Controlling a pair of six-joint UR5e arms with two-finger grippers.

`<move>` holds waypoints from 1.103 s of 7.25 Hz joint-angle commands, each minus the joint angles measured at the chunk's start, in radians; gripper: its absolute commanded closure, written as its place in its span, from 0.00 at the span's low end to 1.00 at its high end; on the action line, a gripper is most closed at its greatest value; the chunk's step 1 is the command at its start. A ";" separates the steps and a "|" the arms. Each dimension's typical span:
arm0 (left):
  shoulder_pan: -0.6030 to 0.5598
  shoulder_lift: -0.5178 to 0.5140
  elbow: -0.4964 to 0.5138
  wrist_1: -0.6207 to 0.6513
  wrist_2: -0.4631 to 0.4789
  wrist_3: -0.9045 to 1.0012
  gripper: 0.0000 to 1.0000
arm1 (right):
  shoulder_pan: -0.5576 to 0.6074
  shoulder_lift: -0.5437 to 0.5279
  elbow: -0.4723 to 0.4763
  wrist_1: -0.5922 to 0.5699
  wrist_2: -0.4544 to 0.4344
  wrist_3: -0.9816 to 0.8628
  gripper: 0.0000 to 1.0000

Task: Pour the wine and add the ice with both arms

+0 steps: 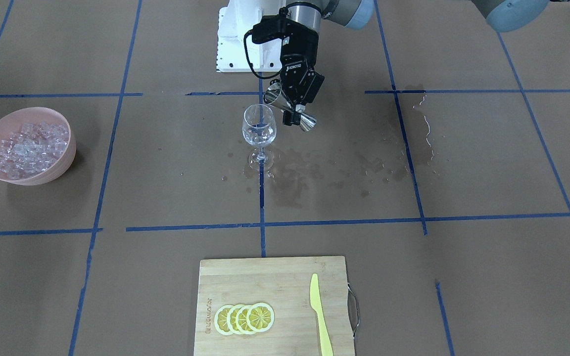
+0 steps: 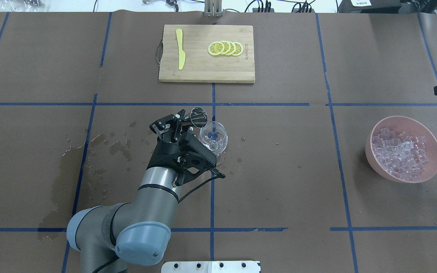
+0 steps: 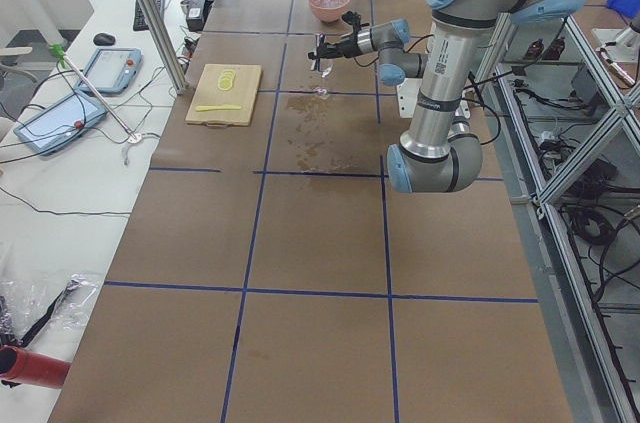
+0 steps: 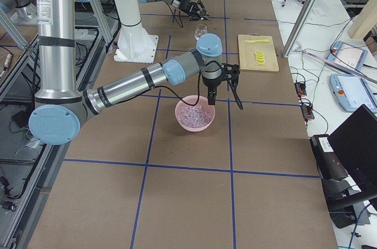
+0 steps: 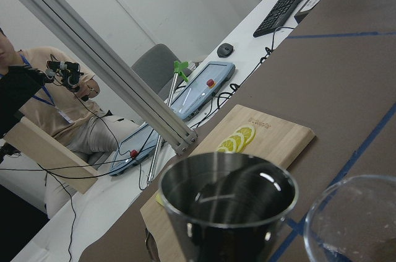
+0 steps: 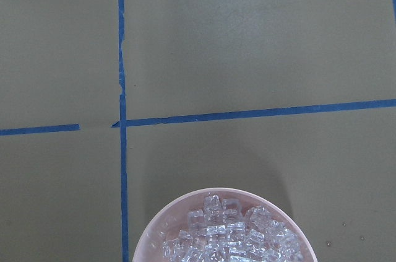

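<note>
My left gripper [image 1: 292, 106] [image 2: 180, 123] is shut on a steel jigger [image 1: 290, 106] [image 2: 198, 116] [image 5: 229, 194], tilted with its mouth over the rim of the wine glass [image 1: 259, 131] [image 2: 213, 138] [image 5: 359, 218]. The glass stands upright with a little clear wine [image 1: 259, 134] in its bowl. A pink bowl [image 1: 23, 111] [image 2: 404, 118] [image 6: 148, 237] holds the ice [image 1: 30, 148] [image 2: 402, 153] [image 6: 229, 237]. My right gripper [image 4: 212, 93] hangs high and off to one side of that bowl. Its fingers do not show in the right wrist view, so I cannot tell its state.
A wooden cutting board [image 1: 265, 282] [image 2: 203, 72] carries lemon slices [image 1: 245, 318] and a yellow knife [image 1: 320, 316] on the far side from the robot. Wet stains [image 1: 314, 168] darken the brown paper around the glass. A person [image 5: 49, 113] sits beyond the table.
</note>
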 commanded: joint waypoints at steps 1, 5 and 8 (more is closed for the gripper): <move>-0.015 -0.004 -0.002 0.025 0.003 0.070 1.00 | 0.000 -0.002 0.002 0.000 0.001 0.001 0.00; -0.026 -0.008 -0.014 0.042 0.025 0.236 1.00 | 0.000 -0.017 0.030 0.000 -0.024 0.002 0.00; -0.028 -0.016 -0.027 0.060 0.051 0.346 1.00 | -0.002 -0.018 0.034 0.000 -0.025 0.010 0.00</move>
